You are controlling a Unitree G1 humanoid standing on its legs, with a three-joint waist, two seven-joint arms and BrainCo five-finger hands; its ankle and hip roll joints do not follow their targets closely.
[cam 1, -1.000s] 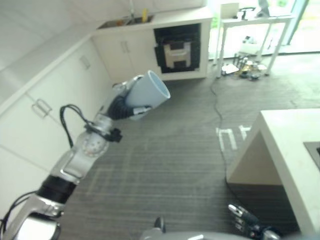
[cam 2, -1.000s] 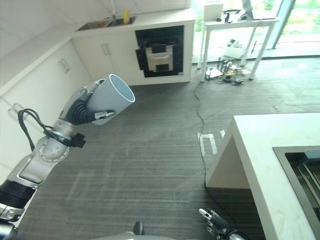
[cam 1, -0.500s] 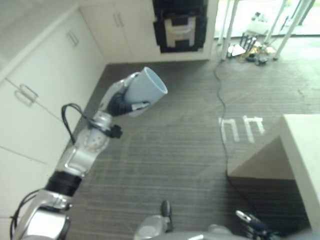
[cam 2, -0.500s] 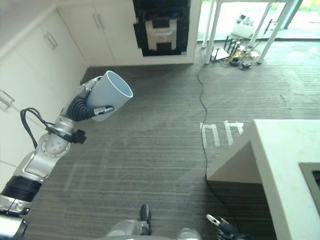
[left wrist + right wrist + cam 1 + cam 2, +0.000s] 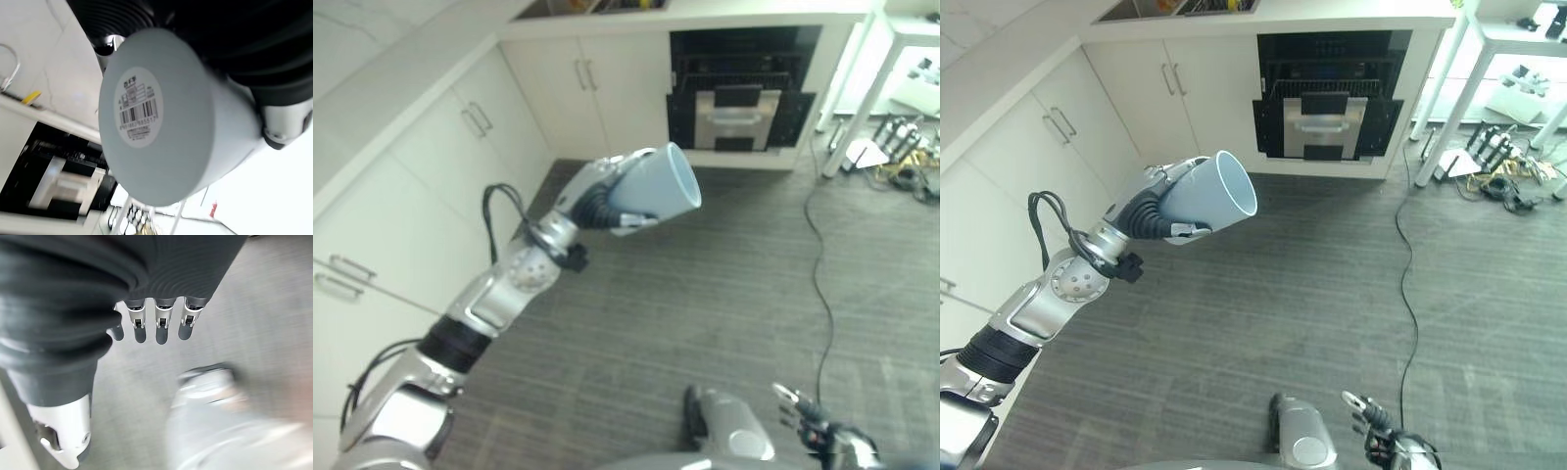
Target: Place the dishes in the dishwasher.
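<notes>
A pale blue cup (image 5: pixel 656 188) lies on its side in my left hand (image 5: pixel 597 201), mouth turned toward the far right. The fingers curl round its base, held out over the grey floor. From the left wrist view the cup's (image 5: pixel 161 132) flat bottom with a barcode label faces the camera. Ahead stands the open dishwasher (image 5: pixel 1327 98), a dark bay under the counter with its front pulled out like a drawer. My right hand (image 5: pixel 1376 431) hangs low at the bottom edge, its fingers (image 5: pixel 161 325) straight and holding nothing.
White cabinets (image 5: pixel 440 166) with metal handles run along the left under a pale counter (image 5: pixel 1028 59). A white table (image 5: pixel 1498 39) stands at the far right, with clutter (image 5: pixel 1494 166) on the floor beneath it. A black cable (image 5: pixel 1410 274) trails across the grey carpet.
The whole picture has shifted: the camera turned toward the dishwasher, and the island counter has left the view. My left hand still holds the cup the same way.
</notes>
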